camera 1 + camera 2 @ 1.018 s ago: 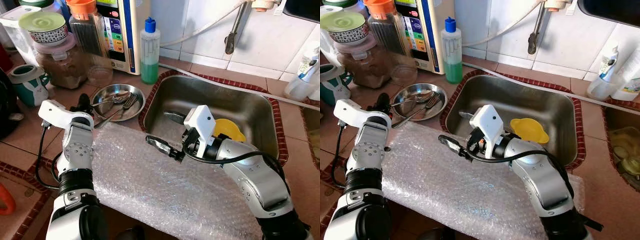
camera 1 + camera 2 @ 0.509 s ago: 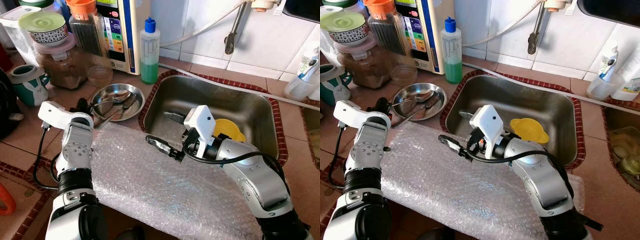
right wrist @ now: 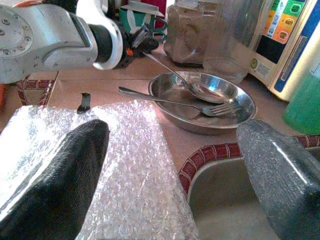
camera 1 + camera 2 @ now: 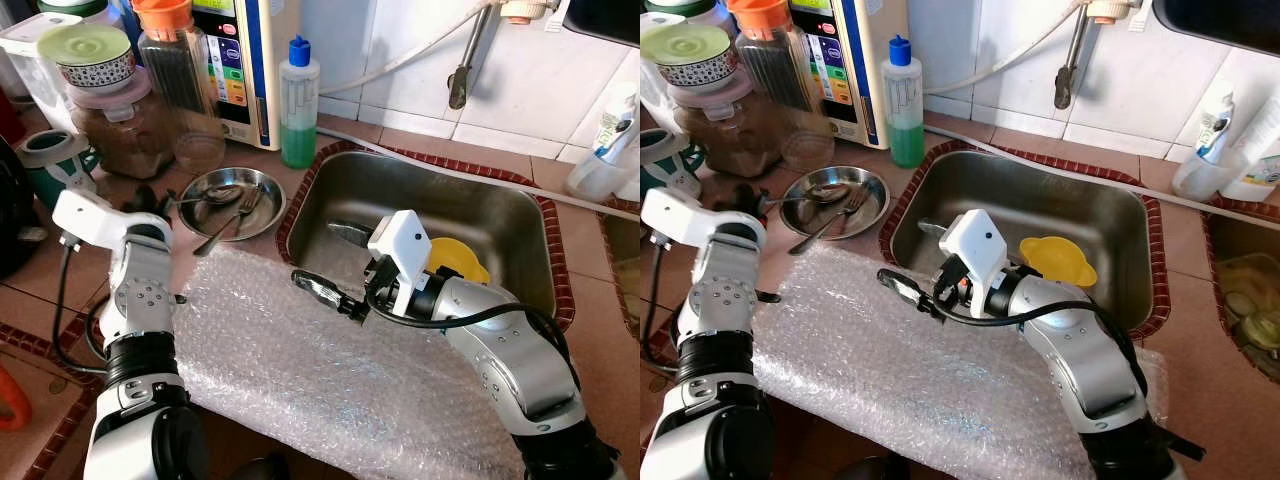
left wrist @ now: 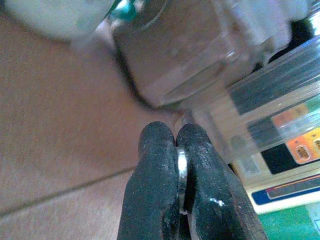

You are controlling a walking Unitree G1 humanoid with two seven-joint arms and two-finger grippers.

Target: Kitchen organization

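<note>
A round steel plate (image 4: 262,185) sits on the counter left of the sink, with a fork (image 4: 233,216) and a spoon (image 4: 212,194) in it. My left gripper (image 4: 140,200) is beside the plate's left rim, shut on the spoon's thin handle (image 5: 182,167); the spoon's bowl (image 3: 200,91) still lies in the plate. My right gripper (image 4: 325,294) hovers open above the bubble wrap (image 4: 300,380), just right of the plate, with nothing between its fingers (image 3: 55,175).
The steel sink (image 4: 480,215) holds a yellow funnel (image 4: 462,258). A green soap bottle (image 4: 299,105), jars (image 4: 125,125) and a teal mug (image 4: 55,165) crowd the back left of the counter. White bottles (image 4: 610,150) stand at the far right.
My left arm has drawn back to the left, pulling the spoon's handle with it. The right arm, the fork and the plate have stayed put.
</note>
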